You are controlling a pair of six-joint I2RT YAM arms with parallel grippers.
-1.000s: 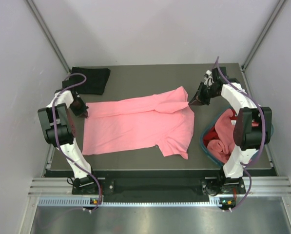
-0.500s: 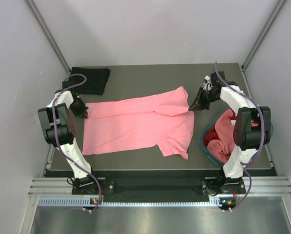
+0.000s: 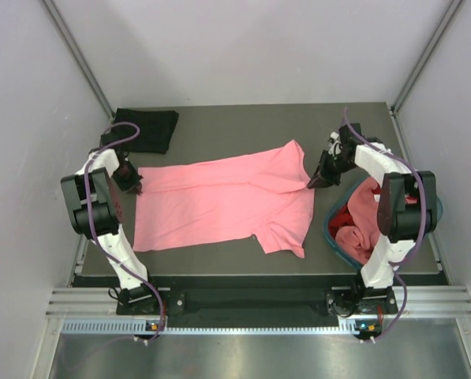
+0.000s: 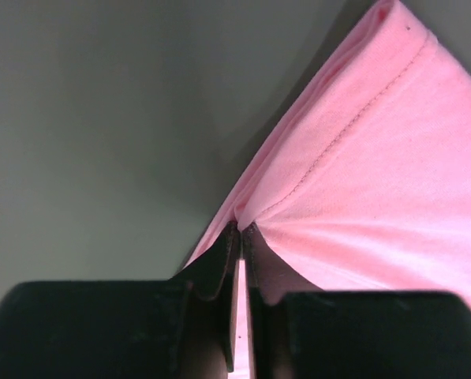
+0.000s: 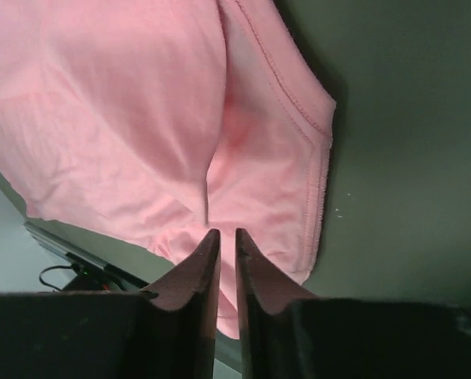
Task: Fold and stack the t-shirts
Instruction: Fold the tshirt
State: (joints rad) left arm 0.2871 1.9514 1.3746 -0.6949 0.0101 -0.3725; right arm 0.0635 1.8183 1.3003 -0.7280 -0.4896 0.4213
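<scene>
A salmon pink t-shirt [image 3: 219, 201] lies spread across the middle of the dark table. My left gripper [image 3: 138, 186] is shut on its far left corner, and the cloth bunches at the tips in the left wrist view [image 4: 241, 230]. My right gripper [image 3: 312, 181] is at the shirt's right edge, its jaws nearly closed with a crease of pink cloth [image 5: 140, 118] running into the tips [image 5: 222, 234]. A folded black t-shirt [image 3: 146, 129] lies at the back left. A red t-shirt [image 3: 347, 235] lies in the basket.
A round teal basket [image 3: 330, 230] stands at the right, close beside my right arm, and also holds another pink cloth [image 3: 369, 204]. Grey walls close in the table on three sides. Bare table shows behind the pink shirt [image 3: 243, 126].
My right gripper has moved a little toward the near side, along the shirt's right edge. The left gripper and the shirt's left corner have stayed put.
</scene>
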